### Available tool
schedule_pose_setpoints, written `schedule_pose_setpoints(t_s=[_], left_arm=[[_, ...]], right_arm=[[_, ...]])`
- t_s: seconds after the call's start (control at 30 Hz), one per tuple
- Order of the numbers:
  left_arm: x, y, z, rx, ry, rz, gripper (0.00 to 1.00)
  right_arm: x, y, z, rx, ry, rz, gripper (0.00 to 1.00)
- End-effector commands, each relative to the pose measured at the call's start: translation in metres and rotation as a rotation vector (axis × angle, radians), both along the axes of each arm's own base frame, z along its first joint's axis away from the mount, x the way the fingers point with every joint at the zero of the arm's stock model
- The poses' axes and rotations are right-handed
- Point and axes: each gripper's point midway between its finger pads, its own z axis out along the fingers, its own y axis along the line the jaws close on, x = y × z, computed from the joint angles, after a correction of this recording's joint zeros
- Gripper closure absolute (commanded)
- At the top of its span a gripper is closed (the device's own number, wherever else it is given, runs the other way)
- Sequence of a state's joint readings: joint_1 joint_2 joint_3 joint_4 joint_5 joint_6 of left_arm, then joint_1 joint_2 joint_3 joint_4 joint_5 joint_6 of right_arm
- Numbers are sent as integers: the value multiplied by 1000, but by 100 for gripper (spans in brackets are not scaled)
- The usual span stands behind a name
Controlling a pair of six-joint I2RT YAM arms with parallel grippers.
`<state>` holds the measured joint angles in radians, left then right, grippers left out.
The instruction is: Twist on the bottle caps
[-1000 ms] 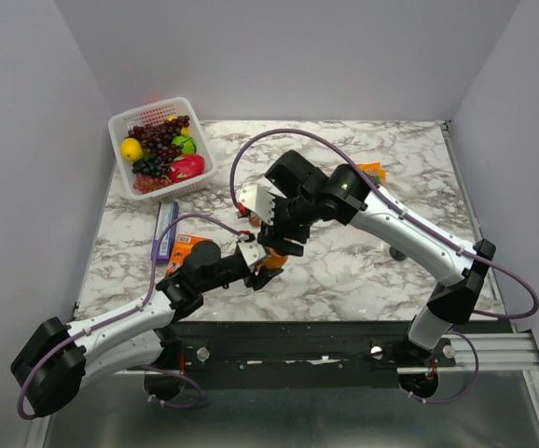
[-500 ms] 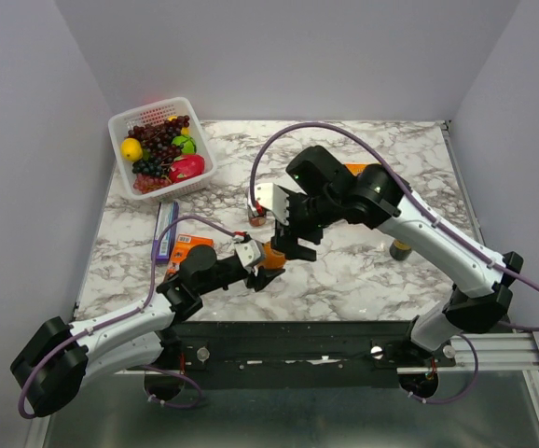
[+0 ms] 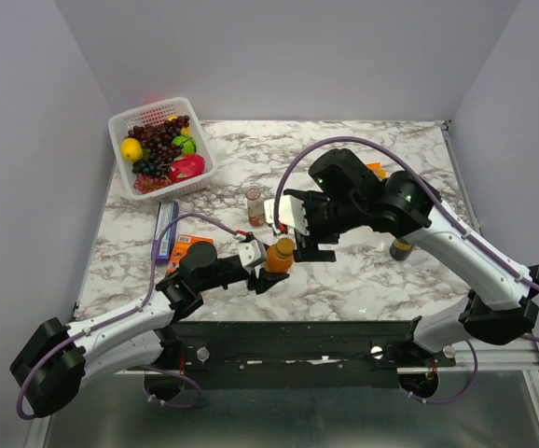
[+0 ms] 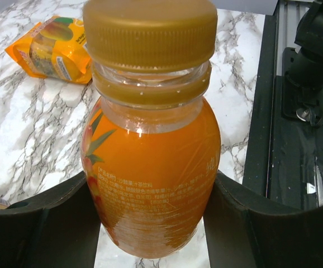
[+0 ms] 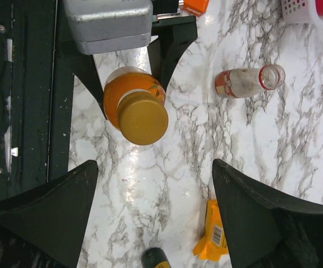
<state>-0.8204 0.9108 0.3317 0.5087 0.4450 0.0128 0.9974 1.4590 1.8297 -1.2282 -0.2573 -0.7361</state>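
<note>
Left wrist view: the left gripper [image 4: 150, 226] clamps the orange bottle [image 4: 150, 184], gold cap [image 4: 150, 33] seated on its neck. The right gripper [image 5: 156, 209] hangs near it, wide open and empty; the clear bottle [image 5: 245, 82] stands uncapped beyond.

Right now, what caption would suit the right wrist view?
Open right gripper facing the capped orange bottle held in the left gripper, with the uncapped clear bottle beside.
</note>
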Motion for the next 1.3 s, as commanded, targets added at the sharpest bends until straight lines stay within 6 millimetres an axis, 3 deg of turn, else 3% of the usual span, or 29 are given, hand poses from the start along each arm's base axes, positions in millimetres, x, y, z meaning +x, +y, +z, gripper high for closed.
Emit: schedule_pose_setpoints(t_s=[0.0, 0.07, 0.1, 0.43, 1.27], left_arm=[[-3, -6, 16, -17, -8, -41, 100], [-3, -7, 18, -17, -14, -45, 100], [-3, -8, 17, -14, -14, -45, 100], [2, -10, 21, -16, -32, -36, 100], [17, -6, 34, -88, 23, 36, 100]], right_arm=[[-5, 8, -6, -12, 6, 92, 9], [-4, 9, -9, -20, 18, 89, 7], [-4, 11, -13, -29, 28, 93, 0], [-15, 17, -24, -73, 112, 159, 0], [-11, 16, -49, -136, 125, 114, 0]])
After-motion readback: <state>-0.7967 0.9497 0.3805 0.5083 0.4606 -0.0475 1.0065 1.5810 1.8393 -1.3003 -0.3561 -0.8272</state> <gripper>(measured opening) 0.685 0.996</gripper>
